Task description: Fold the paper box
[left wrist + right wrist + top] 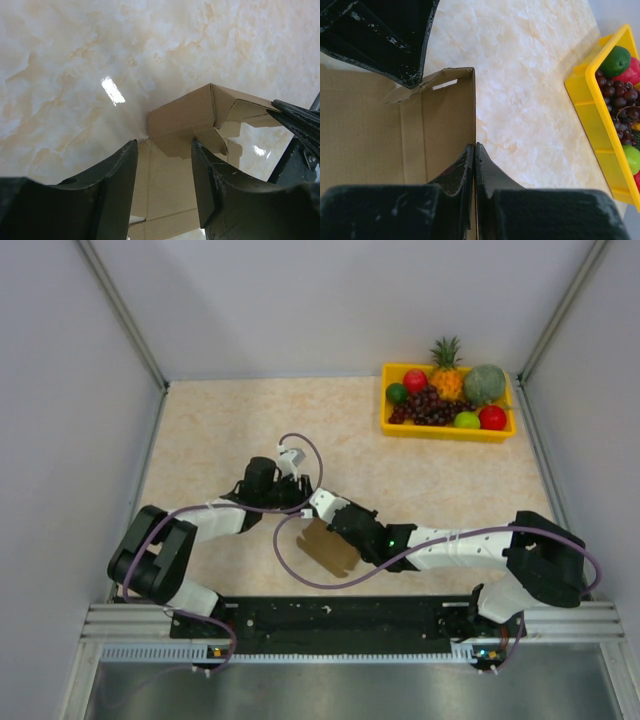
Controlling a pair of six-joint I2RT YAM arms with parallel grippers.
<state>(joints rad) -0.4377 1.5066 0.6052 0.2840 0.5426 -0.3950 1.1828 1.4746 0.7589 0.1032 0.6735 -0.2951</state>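
paper box (375,145) wall, pinched in right tool (474,149)

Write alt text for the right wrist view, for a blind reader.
The right gripper pinches the upright wall of the brown paper box, whose open inside fills the left. The left gripper hangs over the far corner; a yellow fruit tray sits on the table at right.
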